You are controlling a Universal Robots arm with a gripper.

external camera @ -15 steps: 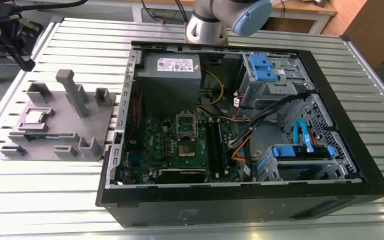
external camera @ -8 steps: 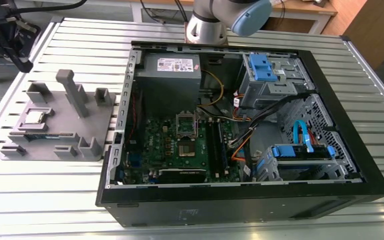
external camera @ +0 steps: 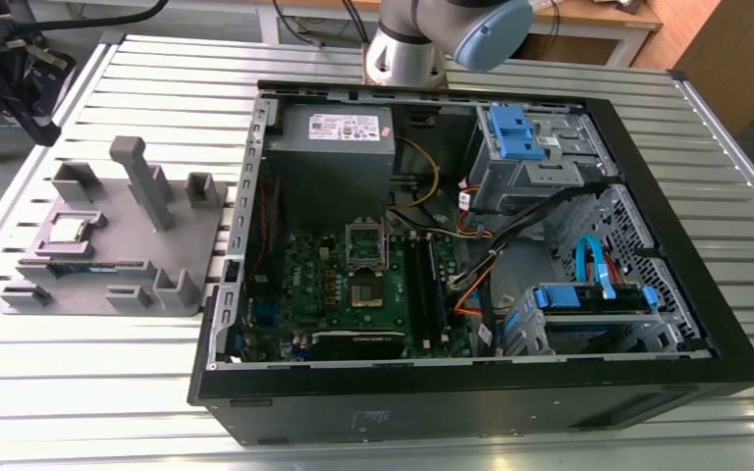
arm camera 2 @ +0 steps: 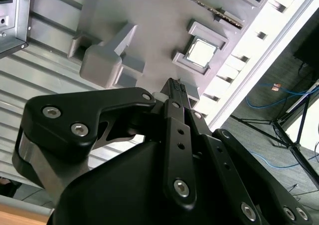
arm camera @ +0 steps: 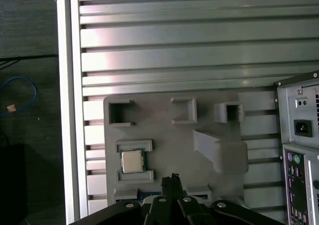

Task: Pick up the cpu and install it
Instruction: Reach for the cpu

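The cpu [external camera: 70,231] is a small square chip with a dull silvery top. It lies flat in a framed recess of the grey block tray [external camera: 129,260], at the exterior view's left. Both wrist views show the cpu [arm camera 2: 202,53] [arm camera: 131,161] from above. My gripper [arm camera: 173,178] [arm camera 2: 177,87] hangs high over the tray, offset to one side of the chip and well apart from it. Its black fingers are shut together with nothing between them. The green circuit board's metal-framed socket [external camera: 366,257] lies inside the open computer case [external camera: 482,383].
The tray carries one tall grey post [external camera: 141,177] and several square pockets. Blue drive brackets [external camera: 518,132], cables and a power supply [external camera: 338,128] crowd the case. The robot arm's base [external camera: 410,49] stands behind the case. The slatted metal table [external camera: 89,392] ends close beside the tray.
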